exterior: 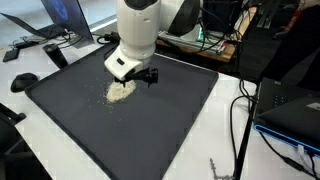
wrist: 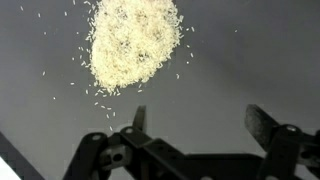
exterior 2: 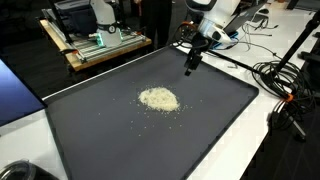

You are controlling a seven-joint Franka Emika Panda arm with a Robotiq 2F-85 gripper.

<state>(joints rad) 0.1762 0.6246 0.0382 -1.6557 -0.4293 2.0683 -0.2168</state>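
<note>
Here, hand empty, jaws wide, hovering near rice pile [wrist: 135,45]; dark mat [exterior 2: 90,130] beneath

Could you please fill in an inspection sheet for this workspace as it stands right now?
Surface: dark mat lying flat on a white table, mostly bare.
Job's things: one pile of pale grains near the mat's middle.
Clutter: stray grains scattered around the pile.
Grippers: hand open and empty, above the mat beside the pile, not touching it.
Cables: black cables on the table, off the mat.
Surroundings: laptop and mouse beside the mat; wooden bench with equipment behind it.
</note>
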